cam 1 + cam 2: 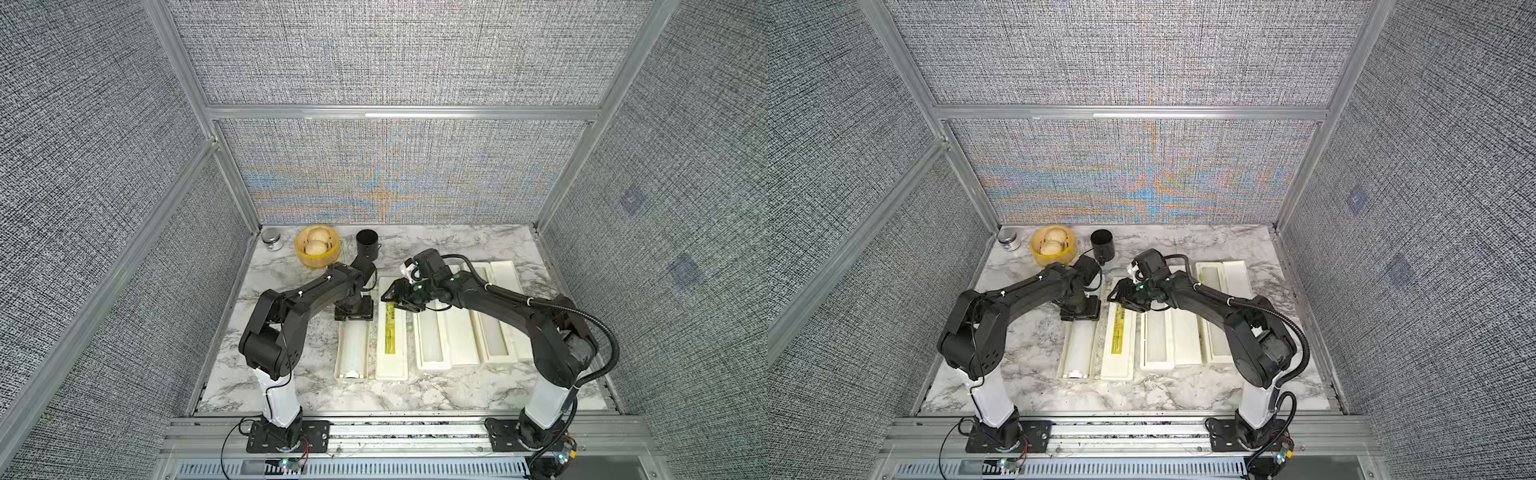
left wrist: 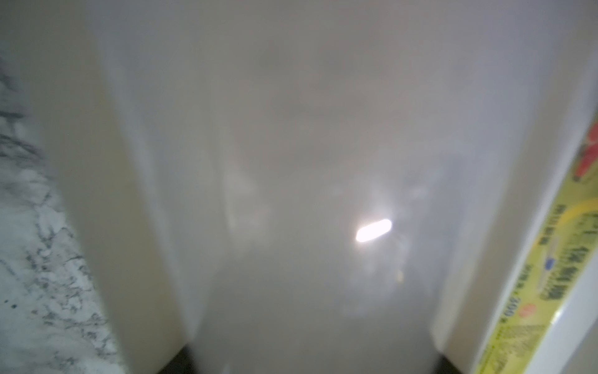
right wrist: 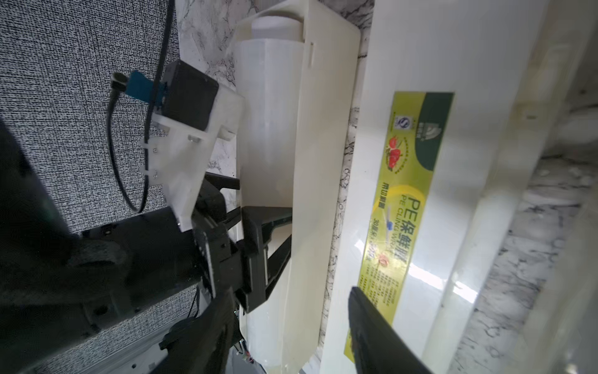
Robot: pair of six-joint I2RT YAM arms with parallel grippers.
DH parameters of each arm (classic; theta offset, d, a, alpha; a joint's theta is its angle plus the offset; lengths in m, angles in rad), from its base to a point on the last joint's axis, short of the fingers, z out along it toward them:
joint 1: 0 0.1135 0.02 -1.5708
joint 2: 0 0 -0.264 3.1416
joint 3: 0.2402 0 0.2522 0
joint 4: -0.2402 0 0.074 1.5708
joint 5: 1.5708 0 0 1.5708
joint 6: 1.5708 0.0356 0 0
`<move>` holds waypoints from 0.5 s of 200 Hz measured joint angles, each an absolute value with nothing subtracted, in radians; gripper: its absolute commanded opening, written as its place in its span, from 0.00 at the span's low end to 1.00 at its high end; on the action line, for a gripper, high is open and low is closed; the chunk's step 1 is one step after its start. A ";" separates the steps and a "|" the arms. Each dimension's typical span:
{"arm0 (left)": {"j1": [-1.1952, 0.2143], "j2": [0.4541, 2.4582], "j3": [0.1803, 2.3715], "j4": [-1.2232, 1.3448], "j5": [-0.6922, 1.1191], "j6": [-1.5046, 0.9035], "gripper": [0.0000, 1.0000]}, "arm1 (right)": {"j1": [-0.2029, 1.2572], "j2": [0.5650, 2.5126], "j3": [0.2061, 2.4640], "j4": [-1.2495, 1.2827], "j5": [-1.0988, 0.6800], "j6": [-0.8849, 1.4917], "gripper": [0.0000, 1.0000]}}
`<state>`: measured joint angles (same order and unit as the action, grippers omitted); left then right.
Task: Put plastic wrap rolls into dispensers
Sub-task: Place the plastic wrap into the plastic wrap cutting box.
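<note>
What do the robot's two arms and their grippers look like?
Both arms are mostly black, angular links on white lower columns. The left arm carries a thin black cable; the right arm a thick ribbed black hose. The left gripper and right gripper are black with triangular open-frame fingers, and each wrist bears a white bracket with a small black camera.

Dispensers [image 1: 392,370] are glossy cream plastic; tabletop [image 1: 374,395] smooth marble-look; walls [image 1: 395,54] rough woven cloth.
</note>
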<state>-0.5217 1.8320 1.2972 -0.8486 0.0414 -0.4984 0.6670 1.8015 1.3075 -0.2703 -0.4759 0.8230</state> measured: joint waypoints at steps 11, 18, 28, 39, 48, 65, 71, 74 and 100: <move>-0.519 1.824 1.320 -0.860 0.052 -0.498 0.78 | 0.680 1.801 1.332 -0.318 -0.432 0.797 0.65; -0.516 1.820 1.330 -0.867 0.057 -0.498 0.78 | 0.689 1.801 1.347 -0.351 -0.399 0.781 0.67; -0.513 1.809 1.340 -0.876 0.063 -0.498 0.79 | 0.701 1.803 1.368 -0.395 -0.353 0.761 0.67; -0.504 1.793 1.345 -0.889 0.073 -0.498 0.79 | 0.713 1.807 1.388 -0.437 -0.308 0.744 0.68; -0.496 1.779 1.345 -0.892 0.081 -0.498 0.79 | 0.723 1.814 1.405 -0.470 -0.265 0.731 0.69; -0.475 1.758 1.335 -0.899 0.076 -0.488 0.75 | 0.742 1.834 1.434 -0.528 -0.197 0.719 0.69; -0.466 1.755 1.329 -0.901 0.071 -0.483 0.72 | 0.750 1.844 1.446 -0.548 -0.172 0.714 0.69; -0.460 1.754 1.325 -0.902 0.069 -0.479 0.70 | 0.753 1.849 1.451 -0.558 -0.161 0.712 0.70; -0.429 1.755 1.320 -0.900 0.068 -0.450 0.65 | 0.785 1.902 1.508 -0.628 -0.090 0.708 0.70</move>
<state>-0.4286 1.7546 1.3205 -0.9001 0.0677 -0.4500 0.7849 1.9022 1.5078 -0.6281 -0.0898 0.7078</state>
